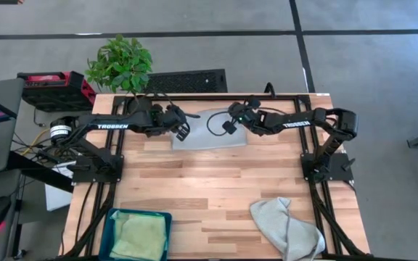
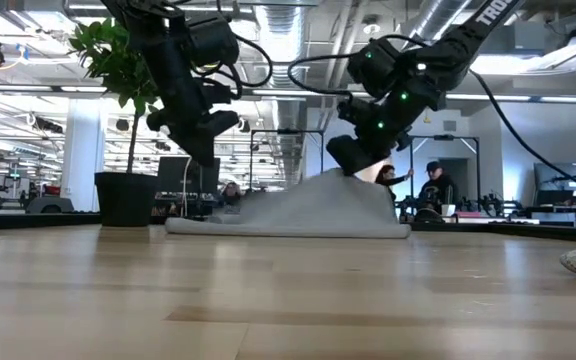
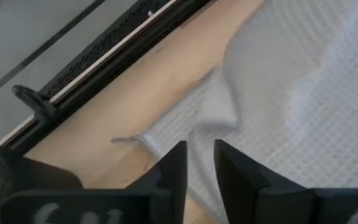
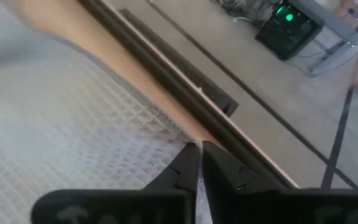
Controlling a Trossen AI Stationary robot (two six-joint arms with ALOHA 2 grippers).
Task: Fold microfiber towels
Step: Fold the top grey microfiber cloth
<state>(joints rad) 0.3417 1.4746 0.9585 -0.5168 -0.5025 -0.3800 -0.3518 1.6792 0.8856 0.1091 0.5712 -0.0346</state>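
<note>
— Grippers first: where do yours stand?

— Both of mine are at the far edge of the wooden table [image 1: 216, 181], over the pale grey waffle-weave microfiber towel [image 1: 212, 132] spread there. My right gripper [image 4: 199, 163] is pinched nearly shut on that towel's far right edge; from table level the cloth peaks up to it like a tent. My left gripper [image 3: 199, 163] hangs just above the towel's far left corner with a narrow gap between its fingers, and nothing sits in that gap.

— And the other cloths?

— A second pale grey towel [image 1: 287, 228] lies crumpled at the near right corner, and a light green one [image 1: 139, 238] rests in the teal rectangular bin [image 1: 113, 226] at near left.

— How will the spread one handle?

— Light and limp, I'd judge; it drapes and sags from a single pinch, so it needs both far corners held to fold flat. The textured weave should give my fingers good purchase near the hem.
</note>
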